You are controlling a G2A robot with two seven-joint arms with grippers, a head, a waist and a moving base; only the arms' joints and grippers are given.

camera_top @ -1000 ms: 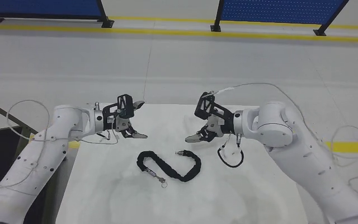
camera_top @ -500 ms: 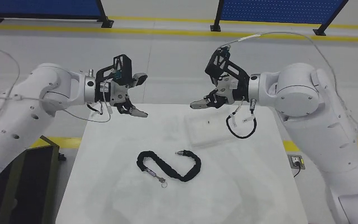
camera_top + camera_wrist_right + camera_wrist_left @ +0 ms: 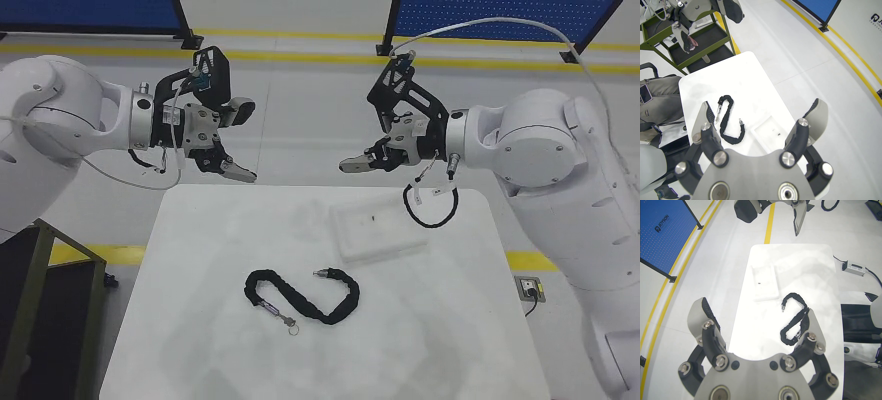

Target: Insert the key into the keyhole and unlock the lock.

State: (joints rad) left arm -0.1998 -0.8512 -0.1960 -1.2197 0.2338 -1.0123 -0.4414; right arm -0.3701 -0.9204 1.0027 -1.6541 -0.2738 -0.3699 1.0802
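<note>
The lock (image 3: pixel 300 295) lies curled mid-desk (image 3: pixel 200 330), near a white tray (image 3: pixel 350 240). The left gripper (image 3: pixel 756 306) and right gripper (image 3: pixel 761 105) hang open, empty, above the desk's far edge.

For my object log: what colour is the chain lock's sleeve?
Black; the chain lock has bare silver metal ends. It shows best in the right wrist view.

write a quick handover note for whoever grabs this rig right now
Left gripper: open, empty, high near the far edge of the table.
Right gripper: open, empty, opposite it.
Chain lock lies mid-table, ends apart; what looks like the key is at one end, inserted or not I cannot tell. White tray beside the lock.
Done: nothing visible.
Left: grasp lock and key, insert, turn.
</note>
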